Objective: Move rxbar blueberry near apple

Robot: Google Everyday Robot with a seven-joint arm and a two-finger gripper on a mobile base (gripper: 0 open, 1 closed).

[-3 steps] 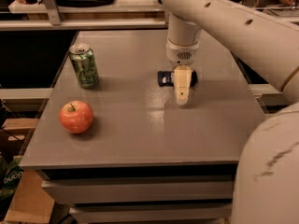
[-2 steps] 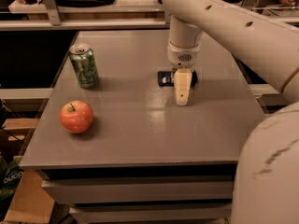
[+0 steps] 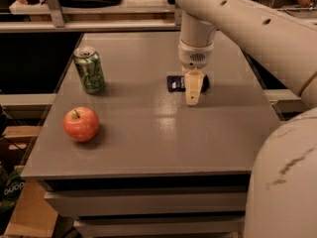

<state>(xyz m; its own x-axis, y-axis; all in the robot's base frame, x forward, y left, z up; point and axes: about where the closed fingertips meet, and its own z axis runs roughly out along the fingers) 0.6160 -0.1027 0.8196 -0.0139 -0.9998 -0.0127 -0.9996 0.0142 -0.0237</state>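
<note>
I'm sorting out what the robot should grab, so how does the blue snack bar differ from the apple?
The rxbar blueberry is flat, rectangular and dark blue; the apple is round and red-orange. The bar lies farther back, right of centre, partly hidden behind the gripper, which hangs right over it. The apple sits in full view near the front left, with nothing over it. Both rest on the same gray table.

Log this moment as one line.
gripper: at snack bar | snack bar: lying on table, just right of centre | apple: near left, apart from bar | soda can: behind apple
</note>
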